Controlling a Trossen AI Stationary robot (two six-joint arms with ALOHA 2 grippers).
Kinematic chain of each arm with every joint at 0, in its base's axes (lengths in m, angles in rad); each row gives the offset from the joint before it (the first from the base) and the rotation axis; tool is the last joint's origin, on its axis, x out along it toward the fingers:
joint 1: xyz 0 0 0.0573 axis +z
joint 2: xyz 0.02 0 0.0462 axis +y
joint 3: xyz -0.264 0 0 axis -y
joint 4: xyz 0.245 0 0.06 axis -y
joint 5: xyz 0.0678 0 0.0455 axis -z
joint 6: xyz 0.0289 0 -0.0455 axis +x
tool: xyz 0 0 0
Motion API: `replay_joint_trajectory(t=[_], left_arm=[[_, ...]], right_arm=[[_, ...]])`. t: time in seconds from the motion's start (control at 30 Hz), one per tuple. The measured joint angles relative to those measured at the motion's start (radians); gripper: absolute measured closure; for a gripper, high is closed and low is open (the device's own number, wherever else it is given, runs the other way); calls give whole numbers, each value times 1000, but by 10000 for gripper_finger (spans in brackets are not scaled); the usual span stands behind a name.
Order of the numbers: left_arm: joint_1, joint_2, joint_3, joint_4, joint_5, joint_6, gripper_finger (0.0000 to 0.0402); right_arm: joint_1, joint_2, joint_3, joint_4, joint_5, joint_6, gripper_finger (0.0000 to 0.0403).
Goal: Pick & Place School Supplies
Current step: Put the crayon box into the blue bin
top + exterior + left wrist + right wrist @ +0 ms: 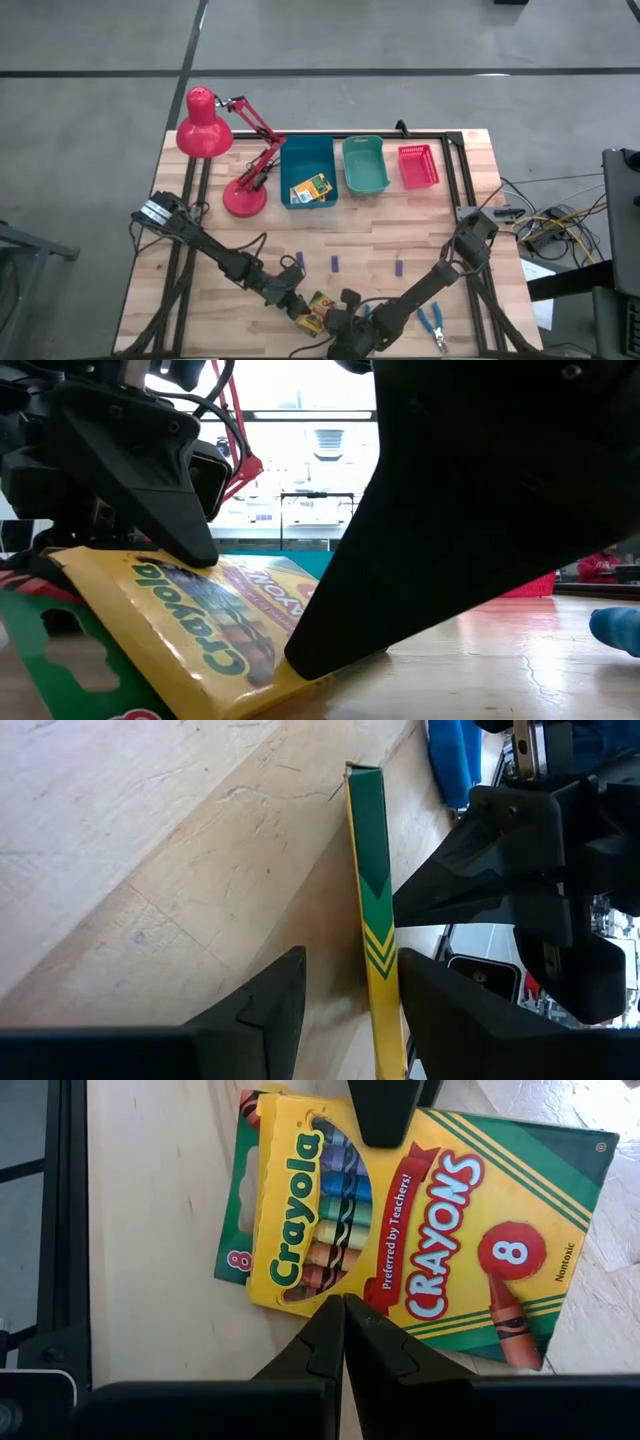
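I see one crayon box (310, 190) lying in the blue bin (300, 155); two more (400, 1220) overlap at the table's near edge — purple blocks (335, 263) and blue-handled tools (432, 322) lie nearby.

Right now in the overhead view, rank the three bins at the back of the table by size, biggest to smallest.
1. blue bin, clearly the largest, with a crayon box inside.
2. teal bin.
3. red bin, the smallest.
All three sit side by side along the table's far edge, so nearness barely skews the ranking.
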Motion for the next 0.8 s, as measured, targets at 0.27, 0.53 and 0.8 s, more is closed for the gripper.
replay_joint_trajectory(t=[0.27,0.53,0.8], left_arm=[[2,1,2,0,-7,2,238],[5,1,3,2,-25,3,238],[6,2,3,4,-33,13,239]], right_arm=[[0,0,0,2,4,0,394],[0,0,0,2,5,1,394],[-1,0,0,2,5,1,394]])
